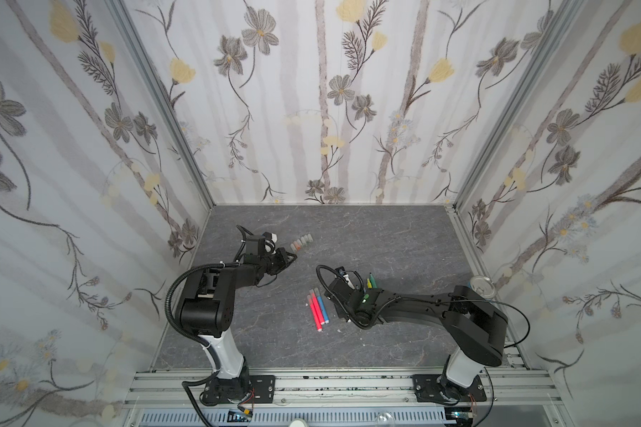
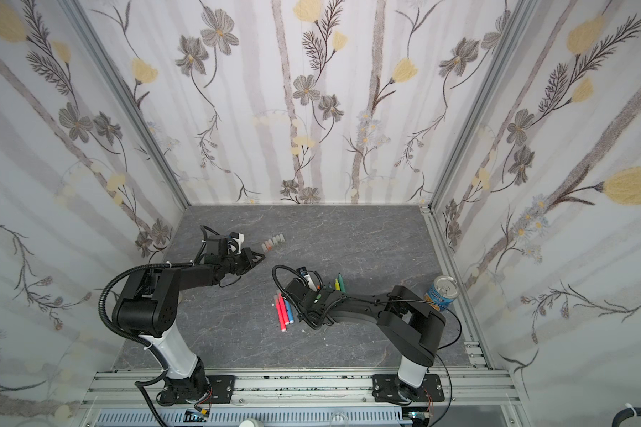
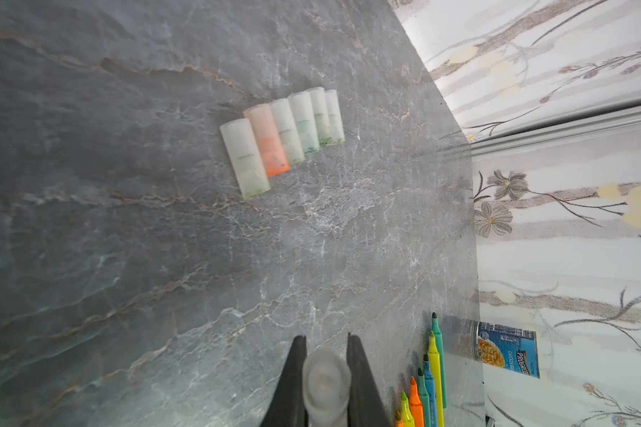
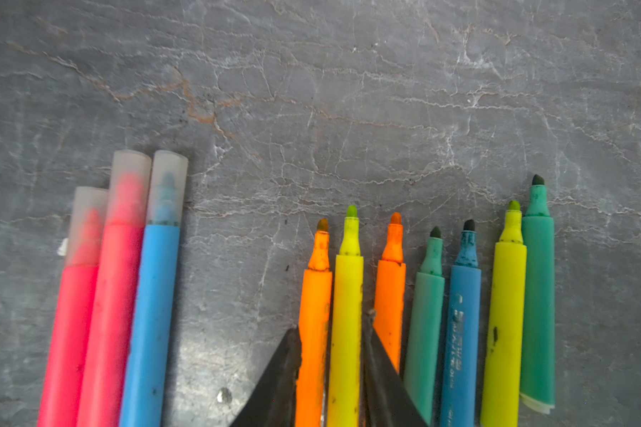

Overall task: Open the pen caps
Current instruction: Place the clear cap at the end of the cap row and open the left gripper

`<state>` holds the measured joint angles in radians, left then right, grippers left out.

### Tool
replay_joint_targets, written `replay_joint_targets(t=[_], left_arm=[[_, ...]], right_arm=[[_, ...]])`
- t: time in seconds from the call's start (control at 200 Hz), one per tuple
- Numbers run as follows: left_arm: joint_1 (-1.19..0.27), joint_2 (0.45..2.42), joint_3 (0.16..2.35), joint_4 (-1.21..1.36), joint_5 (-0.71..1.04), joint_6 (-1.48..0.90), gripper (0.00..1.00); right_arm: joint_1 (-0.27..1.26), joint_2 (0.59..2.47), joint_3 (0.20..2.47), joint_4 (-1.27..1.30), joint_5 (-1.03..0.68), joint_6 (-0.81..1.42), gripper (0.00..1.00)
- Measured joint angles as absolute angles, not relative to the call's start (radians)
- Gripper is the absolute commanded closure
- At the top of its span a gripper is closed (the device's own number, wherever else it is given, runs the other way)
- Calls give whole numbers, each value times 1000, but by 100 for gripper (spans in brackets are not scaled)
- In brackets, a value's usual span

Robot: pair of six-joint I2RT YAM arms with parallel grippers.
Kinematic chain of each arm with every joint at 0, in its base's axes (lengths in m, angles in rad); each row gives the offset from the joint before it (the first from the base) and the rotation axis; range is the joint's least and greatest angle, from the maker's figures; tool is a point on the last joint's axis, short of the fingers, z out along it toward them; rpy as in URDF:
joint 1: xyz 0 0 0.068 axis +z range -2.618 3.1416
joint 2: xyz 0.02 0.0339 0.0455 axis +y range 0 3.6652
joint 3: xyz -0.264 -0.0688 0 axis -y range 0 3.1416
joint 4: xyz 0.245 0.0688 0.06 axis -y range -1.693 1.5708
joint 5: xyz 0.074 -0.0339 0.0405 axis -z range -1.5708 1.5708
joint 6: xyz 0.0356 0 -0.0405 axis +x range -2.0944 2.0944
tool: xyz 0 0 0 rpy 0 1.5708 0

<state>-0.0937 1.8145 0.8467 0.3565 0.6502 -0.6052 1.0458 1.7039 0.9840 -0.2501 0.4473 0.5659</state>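
Note:
Several loose translucent pen caps (image 3: pixel 282 133) lie in a row on the grey slab, seen in both top views (image 1: pixel 302 242) (image 2: pixel 272 242). My left gripper (image 3: pixel 325 338) is just short of that row and shut on one more cloudy pen cap (image 3: pixel 326 380). Three pens, red, pink and blue (image 4: pixel 152 295), lie side by side (image 1: pixel 317 307) with caps on. To their right lie several uncapped pens. My right gripper (image 4: pixel 332 323) stands low over them, jaws apart, astride an orange pen (image 4: pixel 313 303) and a yellow pen (image 4: pixel 346 295). Its left finger touches the orange barrel.
A soup can (image 2: pixel 441 292) stands near the right wall behind the right arm. Flowered walls close in the slab on three sides. A small white scrap (image 4: pixel 63 247) lies beside the red pen, and a small pale fleck (image 4: pixel 223 395) lies on the slab beside the right gripper's left finger.

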Motion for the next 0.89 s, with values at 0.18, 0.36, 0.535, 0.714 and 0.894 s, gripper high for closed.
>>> replay_joint_targets(t=[0.18, 0.36, 0.535, 0.714, 0.894], left_arm=[[-75, 1887, 897, 372, 650, -605, 100], [-57, 1957, 960, 377, 651, -606, 100], [-50, 2005, 1002, 376, 651, -606, 94], [-44, 2035, 1032, 373, 649, -605, 89], [-39, 2048, 1043, 366, 646, -605, 85]], right_arm=[[1034, 1649, 967, -220, 416, 562, 68], [1028, 1629, 944, -201, 394, 556, 67], [1021, 1627, 931, -193, 375, 557, 67], [1020, 1627, 921, -183, 367, 557, 67], [1019, 1627, 914, -175, 364, 557, 67]])
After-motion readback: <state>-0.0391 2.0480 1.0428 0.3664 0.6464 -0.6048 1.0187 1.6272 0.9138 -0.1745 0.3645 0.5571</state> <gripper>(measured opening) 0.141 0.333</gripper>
